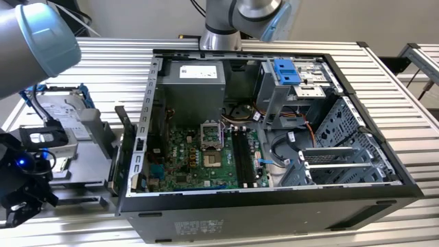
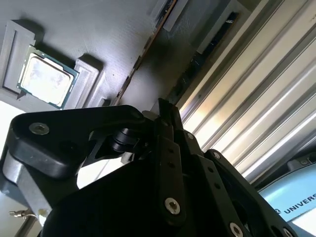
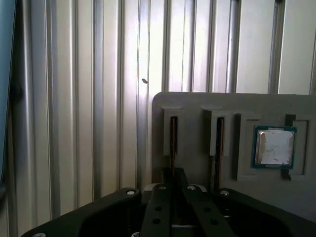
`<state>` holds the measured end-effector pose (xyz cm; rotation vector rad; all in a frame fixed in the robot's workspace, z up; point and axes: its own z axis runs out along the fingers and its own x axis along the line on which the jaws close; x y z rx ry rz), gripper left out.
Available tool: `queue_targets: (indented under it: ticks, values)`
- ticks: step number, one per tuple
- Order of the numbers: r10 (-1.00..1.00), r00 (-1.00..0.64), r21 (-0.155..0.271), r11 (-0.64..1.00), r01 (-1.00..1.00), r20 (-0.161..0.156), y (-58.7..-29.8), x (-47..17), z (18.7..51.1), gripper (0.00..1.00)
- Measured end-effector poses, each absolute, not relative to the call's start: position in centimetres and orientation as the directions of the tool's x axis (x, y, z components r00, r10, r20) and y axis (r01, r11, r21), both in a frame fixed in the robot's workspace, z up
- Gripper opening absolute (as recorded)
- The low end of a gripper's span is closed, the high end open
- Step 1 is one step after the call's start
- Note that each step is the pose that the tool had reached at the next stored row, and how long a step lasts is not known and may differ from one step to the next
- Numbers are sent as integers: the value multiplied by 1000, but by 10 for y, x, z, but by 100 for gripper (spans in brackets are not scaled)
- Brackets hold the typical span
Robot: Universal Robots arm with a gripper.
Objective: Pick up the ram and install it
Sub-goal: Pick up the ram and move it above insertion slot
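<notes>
Two thin, dark-edged ram sticks [image 3: 218, 140] stand edgewise in a grey plastic holder [image 3: 197, 101]. Black gripper [image 3: 174, 172], pressed nearly together, pinches (apparently) the ram [image 3: 174, 138] in the holder's end slot, its long axis running straight ahead.

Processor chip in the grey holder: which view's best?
First wrist view: the processor chip faces the camera squarely, seated in the grey holder. The second wrist view shows it obliquely. Exterior view: too small to tell.
</notes>
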<state>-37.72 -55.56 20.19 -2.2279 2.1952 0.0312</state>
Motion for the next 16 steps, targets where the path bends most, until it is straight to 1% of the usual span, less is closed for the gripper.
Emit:
queue_targets:
  ticks: [16]
  values:
    - [-1000, 15, 4, -15, -1000, -24, -556, -377, 275, 0]
